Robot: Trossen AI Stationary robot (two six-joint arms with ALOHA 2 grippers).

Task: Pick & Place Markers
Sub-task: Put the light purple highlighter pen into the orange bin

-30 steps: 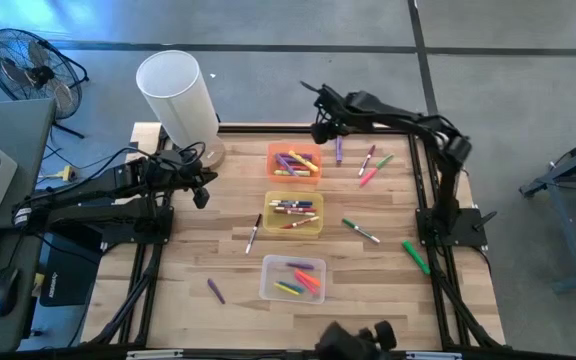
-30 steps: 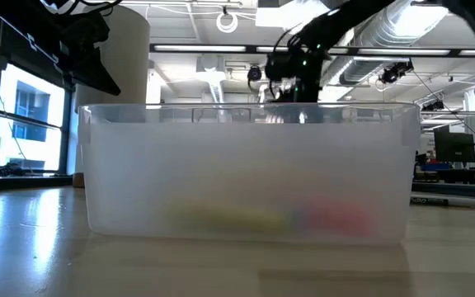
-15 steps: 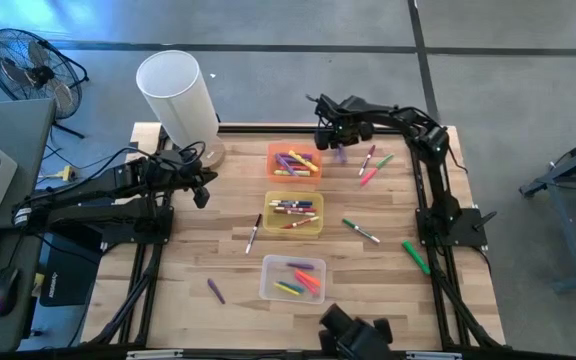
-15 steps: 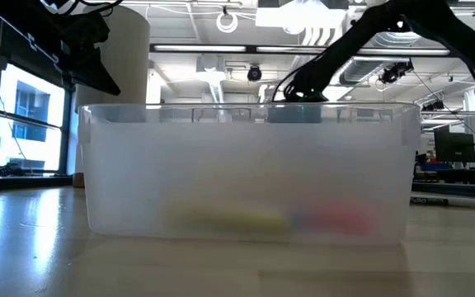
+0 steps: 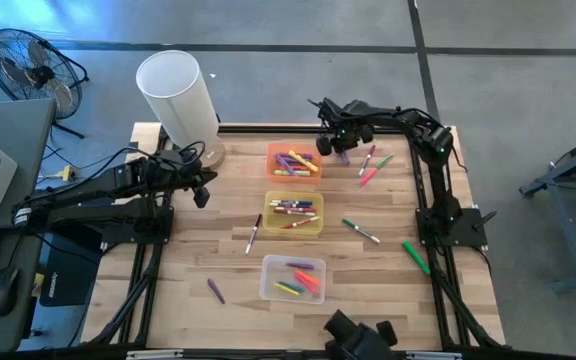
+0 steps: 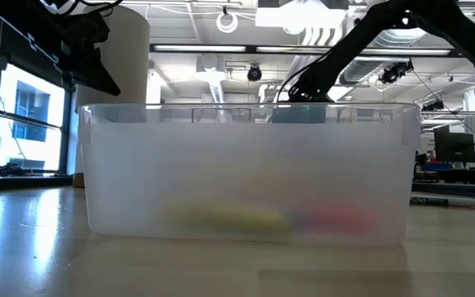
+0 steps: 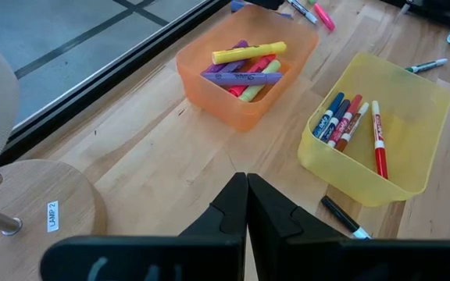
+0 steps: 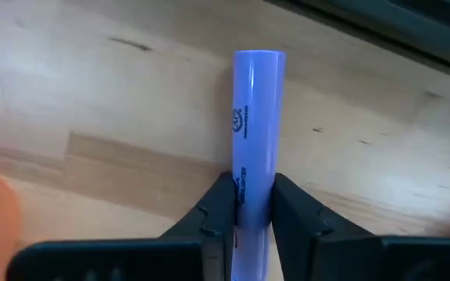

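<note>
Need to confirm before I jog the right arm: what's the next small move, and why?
Probably lift straight up. In the right wrist view the right gripper has its fingers pinched on the purple marker, which lies on the table beside the orange bin. Raising it clears the wood before carrying it to a bin. The left gripper waits shut.

Three bins stand in a row down the middle of the wooden counter [image 5: 178, 290]: an orange bin [image 5: 294, 163] farthest, a yellow bin [image 5: 293, 213], then a clear bin [image 5: 293, 279]. A white cylindrical lamp [image 5: 178, 95] stands at the counter's corner, and a fan [image 5: 28, 68] sits on the floor beyond.
</note>
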